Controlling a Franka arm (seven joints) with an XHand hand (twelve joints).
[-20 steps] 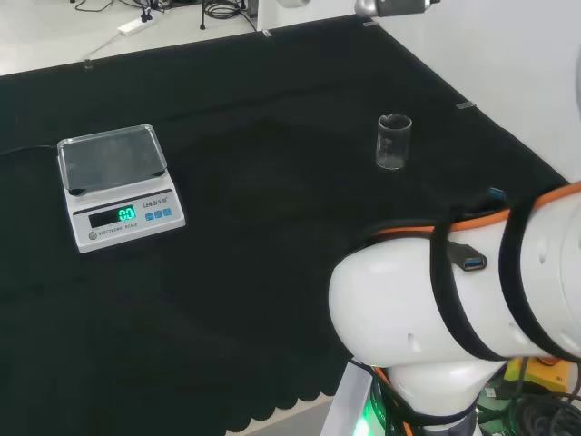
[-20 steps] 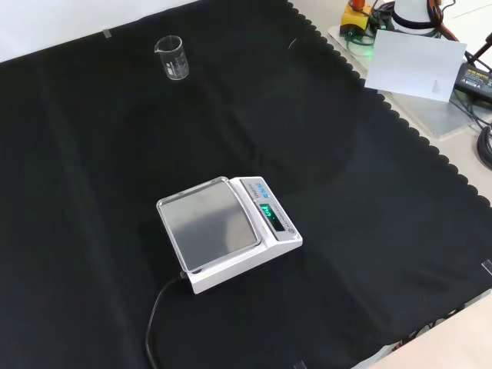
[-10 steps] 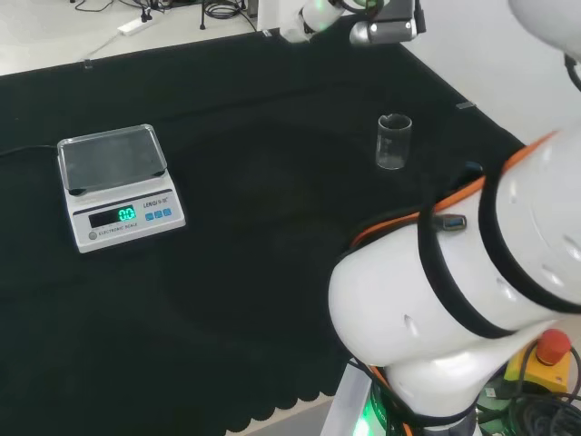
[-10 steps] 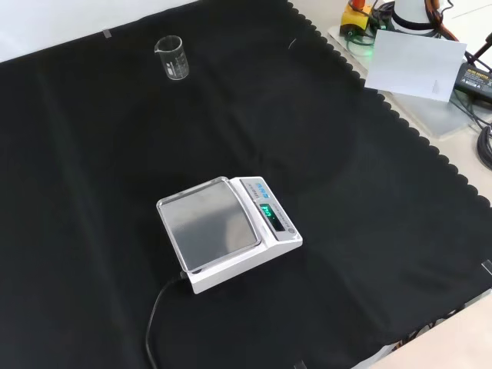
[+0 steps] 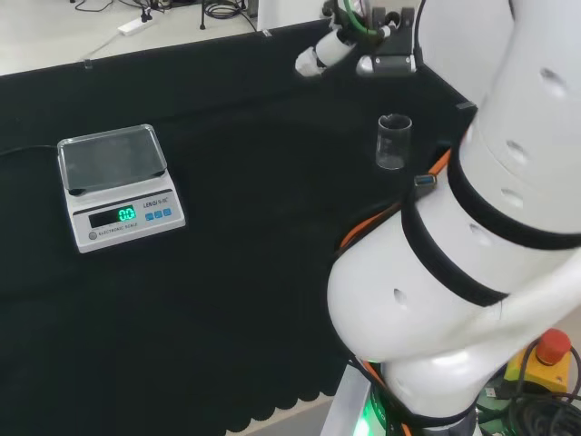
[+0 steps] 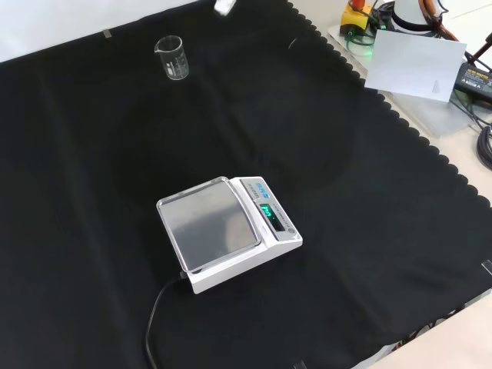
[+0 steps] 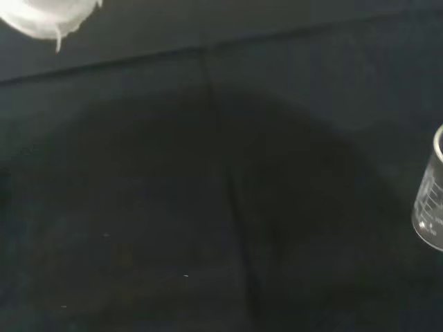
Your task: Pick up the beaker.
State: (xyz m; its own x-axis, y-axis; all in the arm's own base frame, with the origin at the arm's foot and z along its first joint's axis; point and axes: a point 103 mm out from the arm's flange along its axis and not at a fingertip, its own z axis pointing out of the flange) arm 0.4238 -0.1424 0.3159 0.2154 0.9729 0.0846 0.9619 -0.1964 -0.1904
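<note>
A small clear glass beaker (image 5: 394, 141) stands upright and empty on the black cloth, right of middle in the head view and at the upper left (image 6: 173, 58) in the front view. The hand (image 5: 338, 47) hangs in the air beyond the beaker in the head view, apart from it, with one white finger held out straight and nothing in it. A white tip of the hand (image 6: 224, 6) pokes in at the front view's top edge, right of the beaker. The wrist view catches part of the beaker (image 7: 432, 200) at its edge, with cloth around it.
A white scale (image 5: 118, 186) with a lit green display sits left in the head view, at the middle (image 6: 224, 231) in the front view, its cable (image 6: 154, 323) trailing toward the near edge. The arm's white links (image 5: 472, 245) stand close beside the beaker in the head view.
The arm has swung and the hand has come down into the head view toward the beaker. Its tip now shows in the front view. Beaker and scale have not moved.
</note>
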